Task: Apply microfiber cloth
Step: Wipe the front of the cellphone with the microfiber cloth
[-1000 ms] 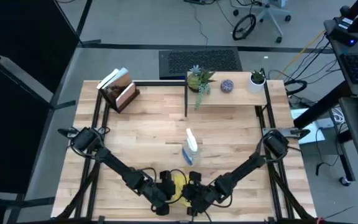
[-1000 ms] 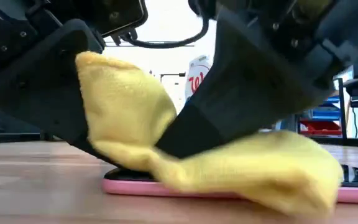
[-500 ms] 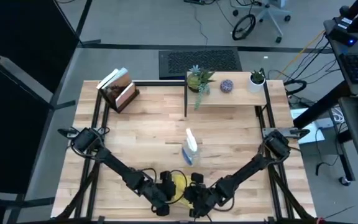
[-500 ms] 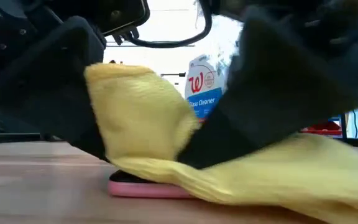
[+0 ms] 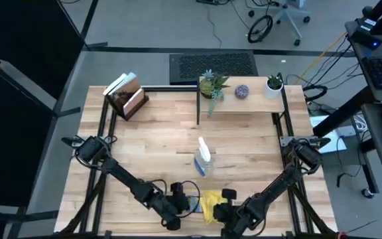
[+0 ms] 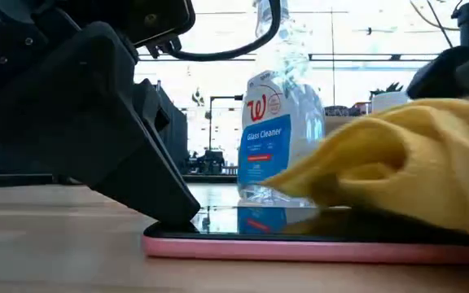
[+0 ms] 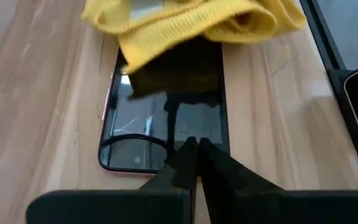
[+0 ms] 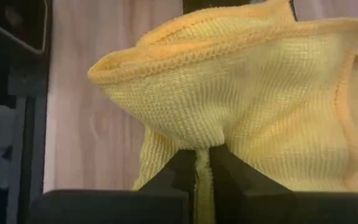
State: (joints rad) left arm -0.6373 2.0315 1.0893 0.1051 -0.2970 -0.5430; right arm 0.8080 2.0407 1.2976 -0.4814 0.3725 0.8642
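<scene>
The right gripper (image 8: 202, 163) pinched a fold of the bright yellow, soft microfiber cloth (image 5: 211, 202), draped limply over the dark phone's (image 7: 166, 112) far end; the left gripper (image 7: 192, 152), closed and empty, pressed the phone's near end.

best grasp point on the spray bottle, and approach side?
Take the spray bottle by its narrow neck under the trigger head. It stands upright behind the phone, so come level from its far side, clear of both grippers and the microfiber cloth.

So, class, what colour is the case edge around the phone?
Pink, clearest in the low view along the phone.
</scene>
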